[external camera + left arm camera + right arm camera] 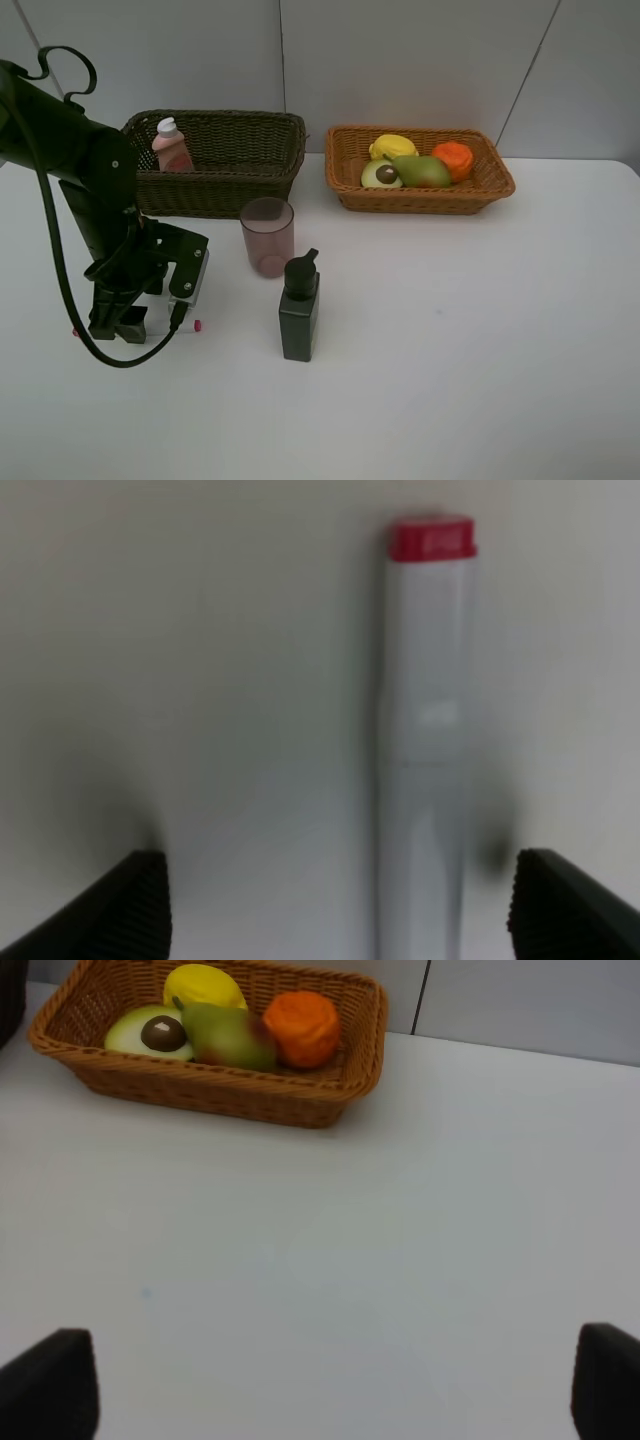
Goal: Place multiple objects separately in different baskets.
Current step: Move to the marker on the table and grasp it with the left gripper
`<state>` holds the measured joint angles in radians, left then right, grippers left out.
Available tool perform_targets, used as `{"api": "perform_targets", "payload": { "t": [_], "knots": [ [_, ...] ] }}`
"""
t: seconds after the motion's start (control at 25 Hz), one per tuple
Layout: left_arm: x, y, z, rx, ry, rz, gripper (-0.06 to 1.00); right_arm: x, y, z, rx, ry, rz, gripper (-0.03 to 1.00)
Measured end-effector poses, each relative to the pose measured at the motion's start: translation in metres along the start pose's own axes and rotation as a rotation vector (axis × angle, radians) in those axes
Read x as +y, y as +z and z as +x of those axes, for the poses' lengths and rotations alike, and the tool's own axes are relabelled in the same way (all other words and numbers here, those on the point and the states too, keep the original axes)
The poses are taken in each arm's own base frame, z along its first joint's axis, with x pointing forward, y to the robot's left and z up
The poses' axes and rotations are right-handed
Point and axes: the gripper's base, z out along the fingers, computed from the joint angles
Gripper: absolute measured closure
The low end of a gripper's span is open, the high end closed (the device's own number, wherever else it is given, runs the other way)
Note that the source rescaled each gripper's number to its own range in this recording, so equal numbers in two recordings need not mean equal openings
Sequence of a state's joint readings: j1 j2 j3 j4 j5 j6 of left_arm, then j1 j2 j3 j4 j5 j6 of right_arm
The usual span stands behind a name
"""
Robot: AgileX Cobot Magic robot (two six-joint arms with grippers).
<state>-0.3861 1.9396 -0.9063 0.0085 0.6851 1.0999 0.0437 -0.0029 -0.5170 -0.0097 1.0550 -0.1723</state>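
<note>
The white marker (425,750) with a pink tip lies on the table between the fingers of my left gripper (340,920), nearer one finger. That gripper is open, low over the marker (196,325). The pinkish cup (267,236) and dark pump bottle (299,310) stand mid-table. The pink bottle (172,147) stands in the dark basket (220,185). The orange-tan basket (420,198) holds the lemon (392,147), avocado half (381,175), pear (422,171) and orange (453,160). My right gripper (325,1400) is open over bare table, short of that basket (200,1088).
The left arm (90,170) stands in front of the dark basket's left end. The cup is just right of that arm's wrist. Both baskets sit along the back wall. White table stretches to the right and front.
</note>
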Motion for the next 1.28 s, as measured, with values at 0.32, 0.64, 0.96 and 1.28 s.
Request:
{"api": "perform_targets", "payload": {
  "t": [0.32, 0.64, 0.96, 1.28],
  "knots": [
    [-0.01, 0.01, 0.005, -0.017, 0.009, -0.039, 0.04, 0.0, 0.0, 0.0, 0.0, 0.0, 0.0, -0.03],
    [-0.011, 0.01, 0.005, -0.021, 0.008, -0.044, 0.04, 0.0, 0.0, 0.0, 0.0, 0.0, 0.0, -0.03],
    [-0.012, 0.009, 0.005, -0.022, 0.007, -0.046, 0.36, 0.0, 0.0, 0.0, 0.0, 0.0, 0.0, -0.03],
    [-0.012, 0.009, 0.005, -0.021, 0.009, -0.047, 0.74, 0.0, 0.0, 0.0, 0.0, 0.0, 0.0, -0.03]
  ]
}}
